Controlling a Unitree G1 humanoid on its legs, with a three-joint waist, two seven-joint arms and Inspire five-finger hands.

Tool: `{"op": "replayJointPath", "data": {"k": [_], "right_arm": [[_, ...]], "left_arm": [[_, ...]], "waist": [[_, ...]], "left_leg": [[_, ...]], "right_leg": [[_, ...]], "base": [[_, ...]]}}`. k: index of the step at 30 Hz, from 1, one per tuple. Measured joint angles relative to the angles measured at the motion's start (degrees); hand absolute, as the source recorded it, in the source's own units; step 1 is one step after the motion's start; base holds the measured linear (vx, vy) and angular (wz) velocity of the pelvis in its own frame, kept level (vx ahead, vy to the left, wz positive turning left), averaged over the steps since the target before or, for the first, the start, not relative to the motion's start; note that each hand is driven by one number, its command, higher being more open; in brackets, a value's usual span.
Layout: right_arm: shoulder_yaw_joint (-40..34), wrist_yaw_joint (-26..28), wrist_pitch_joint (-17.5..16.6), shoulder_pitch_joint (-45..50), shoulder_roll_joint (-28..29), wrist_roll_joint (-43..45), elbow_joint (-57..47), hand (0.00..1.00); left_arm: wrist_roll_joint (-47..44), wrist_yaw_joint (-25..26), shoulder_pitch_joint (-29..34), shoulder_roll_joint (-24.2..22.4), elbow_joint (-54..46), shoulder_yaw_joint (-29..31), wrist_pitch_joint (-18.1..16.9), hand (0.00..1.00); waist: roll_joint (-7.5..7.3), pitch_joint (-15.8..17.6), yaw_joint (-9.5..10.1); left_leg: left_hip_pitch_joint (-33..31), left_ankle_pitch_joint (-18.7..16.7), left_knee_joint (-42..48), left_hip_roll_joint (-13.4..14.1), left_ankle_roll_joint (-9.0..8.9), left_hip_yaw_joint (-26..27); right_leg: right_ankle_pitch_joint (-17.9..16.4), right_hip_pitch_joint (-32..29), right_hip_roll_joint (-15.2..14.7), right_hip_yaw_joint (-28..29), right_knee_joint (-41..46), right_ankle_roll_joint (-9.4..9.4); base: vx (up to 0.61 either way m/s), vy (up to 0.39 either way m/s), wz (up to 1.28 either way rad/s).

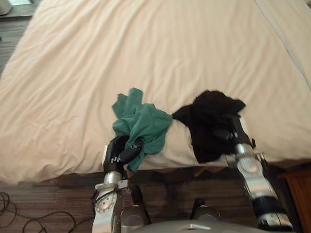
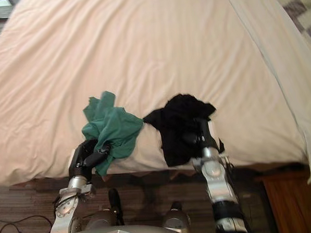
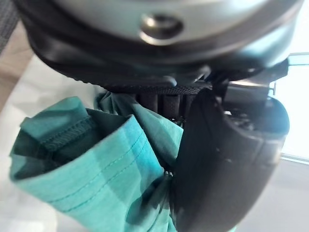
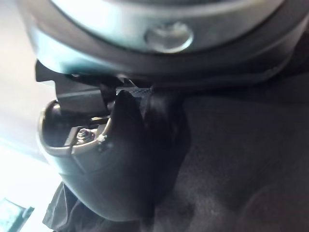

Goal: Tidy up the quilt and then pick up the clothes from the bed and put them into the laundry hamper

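Left eye view showed the left hand [image 1: 118, 152] at the near edge of the bed, fingers curled round the lower part of a green garment [image 1: 144, 122]. The left wrist view confirmed the grip: thumb [image 3: 217, 159] and fingers were closed with the green cloth bunched between them. The garment's upper part lay crumpled on the cream quilt [image 1: 141, 44], which was spread fairly smooth with shallow creases. Just beside it to the right lay a black garment [image 1: 208, 119], also at the near edge; the two touched at their edges. The right hand [image 1: 236, 136] was buried in the black cloth, and the right wrist view showed its thumb [image 4: 123, 164] clamped against the dark fabric. A wooden cabinet [image 1: 306, 197] stood on the floor [image 1: 45, 200] at the far right.
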Motion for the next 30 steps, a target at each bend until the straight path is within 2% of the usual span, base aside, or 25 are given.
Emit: {"op": "replayJointPath", "data": {"k": [1,2,3,5,7,8,9,10,11,12,16,17,18,19,20,21,22,23,24,25,26,27,28,29,30], "right_arm": [[0.0,0.1,-0.1,4.7,0.7,1.0,-1.7,0.0],[0.4,0.0,-0.2,9.1,3.6,4.3,-2.8,0.0],[0.6,0.0,-0.3,9.7,4.8,6.4,-2.8,0.0],[0.7,0.0,-0.6,11.7,7.0,13.3,-3.9,0.0],[0.7,-0.3,-1.2,14.0,6.3,17.1,-6.5,0.0],[0.7,-1.2,-1.6,16.6,5.9,19.0,-8.1,0.0],[0.7,-1.4,-1.6,17.7,5.6,20.1,-8.9,0.0],[0.7,-2.2,-1.5,19.6,5.6,21.3,-10.6,0.0],[0.7,-2.6,-1.5,20.8,5.5,22.3,-11.7,0.0],[0.7,-3.3,-1.5,23.0,5.1,23.7,-12.8,0.0],[0.8,-3.8,-0.4,25.2,5.3,24.8,-14.6,0.0],[0.8,-3.8,0.1,25.2,5.2,24.8,-14.6,0.0],[0.8,-3.8,0.6,25.7,5.2,24.6,-14.6,0.0],[0.8,-3.8,0.7,26.1,5.3,24.5,-14.6,0.0],[0.9,-3.7,0.9,27.0,5.5,23.6,-15.7,0.0],[0.9,-3.6,0.8,27.5,5.2,22.0,-16.3,0.0],[0.8,-3.6,1.1,27.6,5.4,20.3,-16.3,0.0],[0.8,-3.6,1.3,27.8,5.3,19.7,-16.2,0.0],[0.7,-3.6,1.5,28.1,5.4,19.1,-16.1,0.0],[0.8,-3.2,2.1,27.9,6.4,17.7,-15.3,0.0],[1.0,-2.7,2.4,27.8,7.3,17.6,-14.7,0.0],[3.1,-1.8,3.1,28.1,8.2,17.6,-15.0,0.0],[6.5,-0.3,3.5,28.1,8.8,17.6,-14.9,0.0],[8.0,0.6,3.9,27.6,9.5,17.5,-14.3,0.0],[11.3,1.9,4.1,26.7,11.5,17.8,-13.9,0.0]], "left_arm": [[-2.1,-0.2,0.6,0.1,0.9,0.2,0.0,0.0],[-5.4,0.1,1.1,0.4,1.9,1.0,0.0,0.0],[-6.6,0.2,1.4,0.4,2.3,1.4,0.0,0.0],[-10.0,0.9,2.4,0.1,3.0,2.3,0.0,0.0],[-12.3,1.5,4.1,-0.4,3.2,1.7,0.1,0.0],[-12.8,1.6,5.4,-0.5,3.1,1.3,0.2,0.0],[-13.5,1.8,6.0,-0.6,2.9,1.2,0.2,0.0],[-15.0,2.1,6.9,-0.7,2.6,1.6,0.3,0.0],[-15.3,2.2,7.2,-0.7,2.6,1.6,0.3,0.0],[-16.8,2.4,8.9,-1.1,2.4,1.8,0.5,0.0],[-17.1,3.0,13.2,-1.2,-1.4,1.7,0.5,0.0],[-17.1,3.0,12.8,-1.0,-1.5,1.7,0.5,0.0],[-17.1,3.2,11.0,-0.4,-1.3,1.5,0.7,0.0],[-17.1,3.3,10.3,-0.3,-1.3,1.5,0.7,0.0],[-16.4,3.2,9.4,-0.3,-1.8,1.4,0.5,0.0],[-16.2,3.2,9.1,-0.7,-1.6,1.1,0.6,0.0],[-16.1,3.0,9.0,-0.5,-0.9,0.5,0.8,0.0],[-16.1,2.9,8.8,-0.4,-0.1,-0.1,0.8,0.0],[-15.4,2.7,8.3,-0.2,2.3,-0.7,0.8,0.0],[-13.8,2.8,7.9,0.1,4.9,-0.7,1.5,0.0],[-13.6,2.9,7.7,0.7,5.6,-0.6,1.9,0.0],[-13.5,3.0,9.2,0.7,5.6,-0.5,2.7,0.0],[-13.5,3.8,10.1,1.0,5.4,-0.1,2.8,0.0],[-13.5,4.4,10.1,1.3,5.4,-0.1,2.9,0.0],[-13.5,5.0,9.4,1.5,5.4,-1.1,3.0,0.0]], "waist": [[-0.06,-0.6,-0.24],[-2.8,-1.7,-0.29],[-3.82,-2.1,-0.3],[-4.82,-2.6,0.27],[-3.27,-2.6,0.04],[-2.74,-2.7,-0.14],[-2.67,-2.7,-0.28],[-3.05,-2.7,-1.29],[-3.28,-2.8,-1.53],[-2.4,-2.8,-1.45],[-1.07,-2.8,-0.89],[-1.11,-2.8,-0.87],[-1.64,-3.1,-1.12],[-1.86,-3.2,-1.13],[-1.83,-3.6,-0.74],[-0.68,-3.6,-1.02],[-0.6,-3.6,-1.23],[-0.54,-3.6,-1.24],[-0.07,-3.7,-1.27],[0.01,-3.8,-1.33],[-0.53,-4.2,-1.27],[0.51,-4.3,-0.22],[0.94,-4.1,-0.52],[0.38,-4.3,-0.64],[0.49,-4.2,-1.27]], "left_leg": [[-0.7,0.3,0.0,0.8,0.03,-2.9],[-1.8,0.9,0.0,0.1,-0.62,-6.2],[-2.3,1.0,0.0,-0.5,-0.91,-7.1],[-4.2,2.0,0.0,-0.7,-2.01,-9.8],[-5.5,3.5,0.0,-0.2,-2.25,-12.8],[-6.4,4.3,0.0,-0.5,-1.18,-12.2],[-7.1,3.4,0.2,-0.6,1.74,-9.6],[-9.4,0.7,4.0,1.2,6.57,1.1],[-10.3,-0.3,6.5,2.8,7.99,7.4],[-10.5,-0.7,10.9,6.7,8.78,18.6],[-11.1,-2.7,12.1,7.4,8.53,21.2],[-11.5,-4.9,12.6,7.5,8.98,22.2],[-12.4,-12.4,14.6,7.9,10.34,26.3],[-12.4,-14.3,15.2,7.9,10.19,28.2],[-13.6,-14.7,18.0,9.2,11.17,31.6],[-13.9,-12.6,17.8,9.4,10.4,31.8],[-14.3,-11.2,16.9,7.3,8.95,29.6],[-14.5,-11.2,16.0,5.6,8.87,27.4],[-14.3,-11.4,13.5,2.4,8.62,23.5],[-13.3,-12.9,11.2,0.6,6.47,21.8],[-13.6,-13.2,12.3,0.4,6.8,21.5],[-12.1,-13.0,15.3,1.5,7.79,19.6],[-11.7,-6.8,14.7,0.4,10.88,15.8],[-11.4,-6.8,14.6,-0.9,11.68,14.3],[-10.5,-6.6,12.2,-4.4,11.41,10.0]], "right_leg": [[-3.5,-1.8,2.5,7.2,3.1,-0.19],[-6.9,-1.9,5.7,14.3,1.4,-1.55],[-8.1,-1.1,5.5,14.9,0.6,-0.85],[-10.0,1.1,5.4,12.1,-3.9,2.79],[-10.0,2.3,6.2,8.3,-4.1,2.7],[-10.0,3.5,5.9,4.6,-4.5,2.66],[-9.9,4.0,5.3,2.7,-4.8,2.65],[-9.6,5.0,4.6,-0.8,-5.9,2.7],[-9.6,5.6,4.4,-2.4,-6.2,2.73],[-9.6,7.2,4.7,-5.4,-5.8,2.73],[-8.3,8.2,3.9,-13.3,-0.3,2.22],[-7.5,8.7,3.9,-15.1,-0.2,2.16],[-4.8,10.6,3.6,-21.0,-1.4,1.55],[-3.9,11.5,3.2,-23.3,-2.3,0.85],[-3.6,12.8,3.0,-27.5,-2.7,0.38],[-3.6,13.9,4.1,-30.4,-2.1,0.37],[-3.5,15.0,3.1,-33.8,0.4,0.19],[-3.1,14.9,2.0,-35.2,2.7,-0.47],[-0.7,14.4,-0.4,-36.6,8.9,-4.42],[4.4,13.0,-3.0,-36.4,13.9,-12.51],[7.4,12.3,-4.0,-36.0,16.2,-15.4],[13.5,11.1,-4.4,-32.5,21.5,-13.85],[6.4,8.4,-3.3,-24.6,26.5,-9.17],[2.8,6.7,-2.5,-20.7,27.9,-6.64],[-2.2,2.4,0.7,-13.6,29.8,-4.06]], "base": [[0.03,-0.18,1.41],[0.01,-0.175,1.38],[0.02,-0.196,1.03],[0.01,-0.16,0.6],[-0.03,-0.147,0.9],[-0.03,-0.082,1.12],[0.0,-0.04,1.27],[0.02,-0.008,1.09],[0.05,-0.033,1.4],[0.06,-0.017,1.15],[0.06,0.032,0.98],[0.14,0.085,1.79],[0.17,0.091,1.77],[0.19,0.119,2.22],[0.16,0.106,1.74],[0.19,0.128,2.07],[0.17,0.121,1.7],[0.18,0.202,1.89],[0.22,0.215,1.82],[0.19,0.185,1.73],[0.25,0.064,1.32],[0.36,0.017,1.08],[0.42,0.018,1.06],[0.39,0.018,1.59],[0.27,0.019,2.03]]}}
